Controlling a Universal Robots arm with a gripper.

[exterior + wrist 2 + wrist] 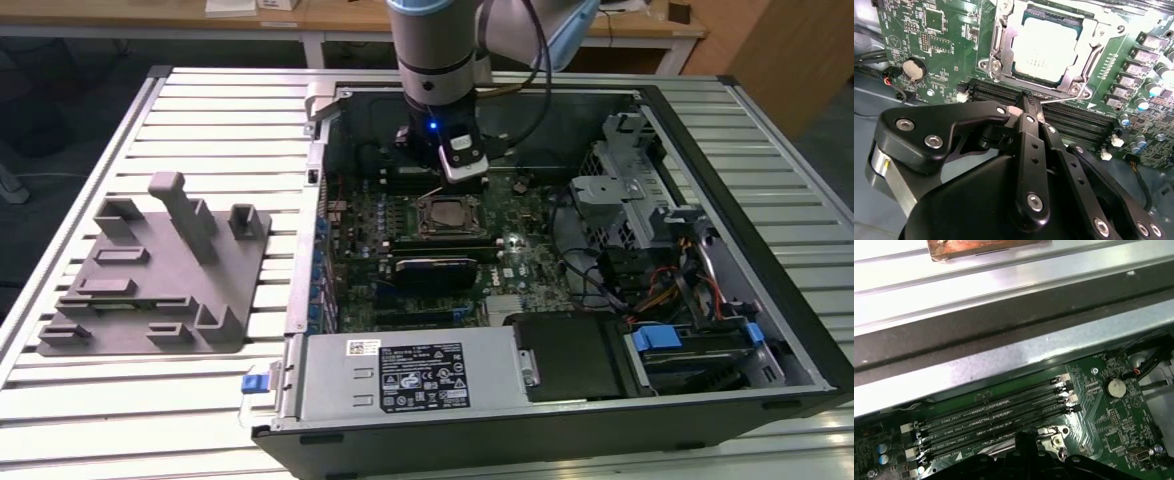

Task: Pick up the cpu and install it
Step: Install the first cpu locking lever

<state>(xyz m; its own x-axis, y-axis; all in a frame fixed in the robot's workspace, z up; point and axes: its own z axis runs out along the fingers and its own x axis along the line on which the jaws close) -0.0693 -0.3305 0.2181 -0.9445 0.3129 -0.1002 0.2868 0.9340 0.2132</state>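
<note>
My pincer is matte black, dotted with bright silver screw heads. The cpu has a pale silver-grey top with faint dark print, ringed by a shiny steel frame. The motherboard is deep green flecked with white markings, its memory slots black. The fixture plate is plain grey on a pale table striped with ridges.

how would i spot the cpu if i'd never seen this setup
Look inside the open computer case at the green motherboard. Near its middle a metal frame holds the cpu, a pale silver square. Its neighbours are dark: black slots and a black oblong block.
</note>
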